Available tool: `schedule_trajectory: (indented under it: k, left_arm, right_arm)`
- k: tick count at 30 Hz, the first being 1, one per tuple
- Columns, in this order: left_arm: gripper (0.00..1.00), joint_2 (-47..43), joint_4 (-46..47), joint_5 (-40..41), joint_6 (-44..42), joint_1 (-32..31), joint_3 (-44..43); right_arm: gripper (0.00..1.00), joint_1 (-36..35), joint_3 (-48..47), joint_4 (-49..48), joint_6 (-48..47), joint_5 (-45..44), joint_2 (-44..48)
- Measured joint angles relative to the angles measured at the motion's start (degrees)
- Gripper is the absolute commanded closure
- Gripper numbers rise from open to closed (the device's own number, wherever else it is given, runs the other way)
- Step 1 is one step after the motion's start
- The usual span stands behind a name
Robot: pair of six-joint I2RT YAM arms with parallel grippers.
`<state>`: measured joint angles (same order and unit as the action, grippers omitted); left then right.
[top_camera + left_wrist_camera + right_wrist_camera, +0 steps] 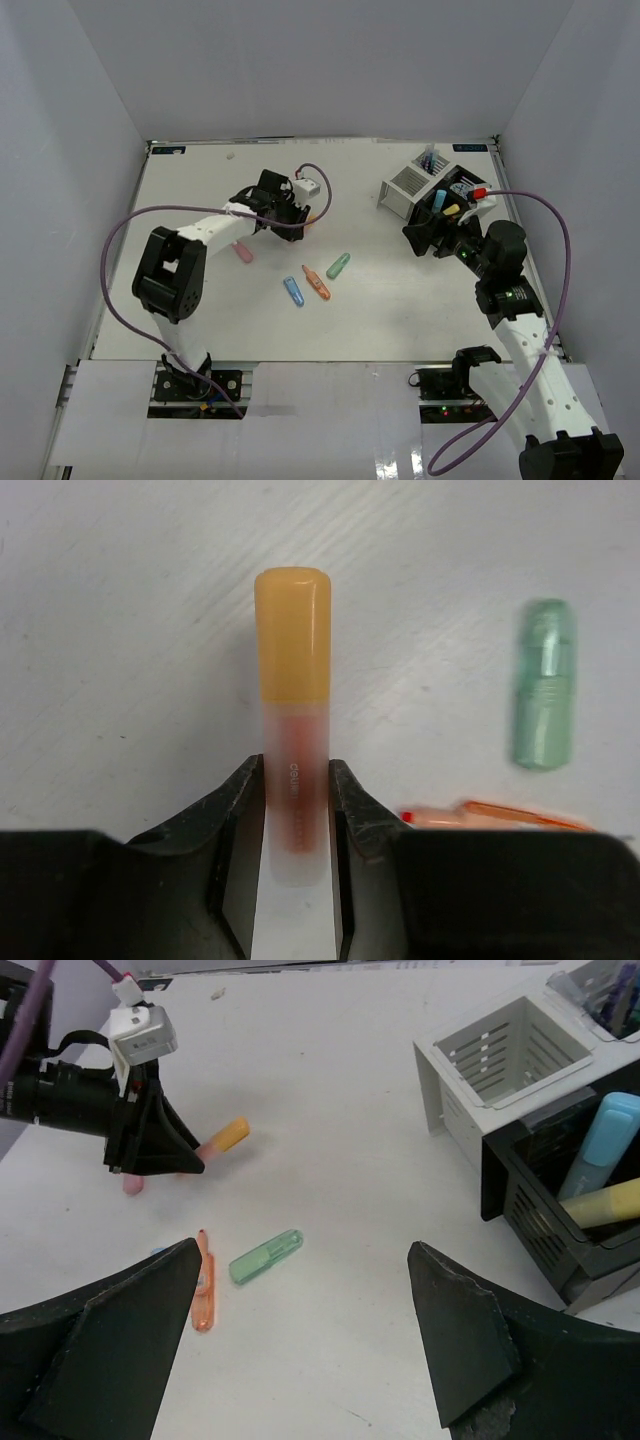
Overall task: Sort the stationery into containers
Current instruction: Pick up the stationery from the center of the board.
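My left gripper (297,780) is shut on the clear body of an orange-capped marker (292,640) held just above the table; in the top view the gripper (290,215) is at the back middle, the marker (311,216) poking out to its right. A pink marker (243,252), a blue marker (293,292), a thin orange pen (317,283) and a green marker (338,265) lie loose mid-table. My right gripper (303,1250) is open and empty, hovering beside the black container (447,210), which holds a blue marker (605,1135) and a yellow marker (605,1203). The white container (408,185) stands behind it.
The green marker (543,685) and the orange pen (490,815) lie just right of my left gripper. White walls enclose the table on three sides. Purple cables loop from both arms. The white container's far compartment holds dark pens (431,157).
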<state>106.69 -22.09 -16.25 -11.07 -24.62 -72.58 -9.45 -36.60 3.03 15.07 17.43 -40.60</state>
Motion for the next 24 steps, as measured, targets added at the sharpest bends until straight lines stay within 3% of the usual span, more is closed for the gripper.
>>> schedule_trajectory:
  k: [10, 19, 24]
  left_arm:
    - [0.78, -23.2, 7.4, 2.8, 3.0, -15.2, 5.4]
    - [0.8, -25.4, 10.1, 6.8, 5.8, -21.2, 10.3]
    - [0.81, -26.4, 12.0, 9.2, 6.3, -22.8, 13.7]
  right_arm:
    - [0.09, -1.0, -0.7, -3.6, 5.4, 10.3, -6.8]
    - [0.07, -10.3, -8.1, -7.6, 7.4, 11.6, -17.4]
    - [0.05, -12.0, -10.1, -10.2, 9.3, 10.6, -21.2]
